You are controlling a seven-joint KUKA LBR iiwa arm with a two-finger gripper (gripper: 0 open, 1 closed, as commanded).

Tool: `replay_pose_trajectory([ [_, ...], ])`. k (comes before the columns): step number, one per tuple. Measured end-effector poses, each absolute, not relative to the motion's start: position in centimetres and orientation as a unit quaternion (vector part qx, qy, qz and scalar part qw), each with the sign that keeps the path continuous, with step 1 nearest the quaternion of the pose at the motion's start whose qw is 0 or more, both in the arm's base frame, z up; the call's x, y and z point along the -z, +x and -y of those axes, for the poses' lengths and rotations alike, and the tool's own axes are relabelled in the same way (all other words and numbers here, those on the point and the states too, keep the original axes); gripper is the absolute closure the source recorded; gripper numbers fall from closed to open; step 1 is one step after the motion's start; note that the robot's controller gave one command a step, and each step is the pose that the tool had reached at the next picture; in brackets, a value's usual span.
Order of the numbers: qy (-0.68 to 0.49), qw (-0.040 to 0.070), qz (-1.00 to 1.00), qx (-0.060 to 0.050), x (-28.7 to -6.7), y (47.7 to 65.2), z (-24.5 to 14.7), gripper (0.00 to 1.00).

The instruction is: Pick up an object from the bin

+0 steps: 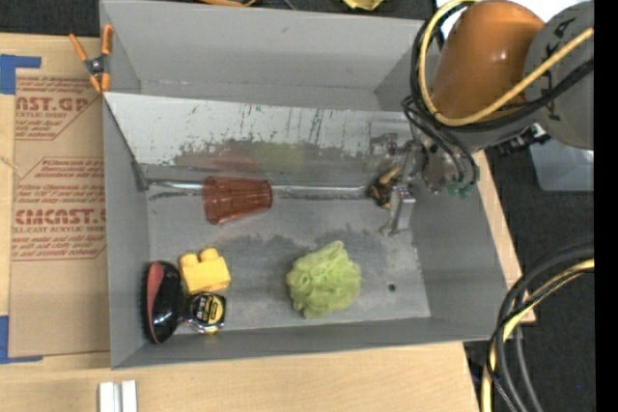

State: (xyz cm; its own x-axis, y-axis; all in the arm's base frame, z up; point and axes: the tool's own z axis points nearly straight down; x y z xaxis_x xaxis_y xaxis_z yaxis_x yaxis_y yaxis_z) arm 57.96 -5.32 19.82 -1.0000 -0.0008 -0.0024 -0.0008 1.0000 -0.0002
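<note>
Closest to the lens, riding high over the right rim: orange wrist cover (488,53), ringed with cables, part of the arm and no pick. Below it, gripper (395,219) pointing down into the grey metal bin (241,43), low near the right wall, its fingers at a small brown-and-yellow object. Open or closed? Cannot be told from this angle; seen only as one thin metal sliver. Nearest candidate: that brown-and-yellow object. Next, just below that tip and toward the view's left: green frilly scrub puff (323,280), sitting free on the floor, apart from everything else. Farther left of the tip and about level with it: translucent red cup (237,198), tipped on its side along the crease where floor meets back slope, likely rolled to rest there. Well away, in the far lower-left corner from the tip: yellow toy block (205,272) touching a black-and-yellow tape measure (205,311), with a black-and-red oval thing (161,301) against the left wall beside them, a loose huddle probably slid together down the sloping sides. No pick made yet, by the look of it. Judged likeliest target for being nearest: the brown-and-yellow object. The puff: soft, open on all sides, with room for the gripper to come down round it. Calls for a short shift toward it, then a drop. Risk: squashes flat and slips out, or gets nudged aside. Cup harder: round, slick, snug against the slope.
</note>
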Motion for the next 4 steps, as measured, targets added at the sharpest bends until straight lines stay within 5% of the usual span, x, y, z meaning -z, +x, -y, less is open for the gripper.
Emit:
replay_pose_trajectory([
  [1,0.0,0.001,-1.0,0.0,-19.8,58.0,5.3,0.0],
  [2,-0.012,0.006,-1.0,0.0,-27.7,56.5,4.1,0.0],
  [3,0.0,-0.001,-1.0,0.0,-30.5,55.6,5.9,0.0],
  [4,-0.015,-0.003,-1.0,-0.001,-22.1,52.8,2.7,0.0],
])
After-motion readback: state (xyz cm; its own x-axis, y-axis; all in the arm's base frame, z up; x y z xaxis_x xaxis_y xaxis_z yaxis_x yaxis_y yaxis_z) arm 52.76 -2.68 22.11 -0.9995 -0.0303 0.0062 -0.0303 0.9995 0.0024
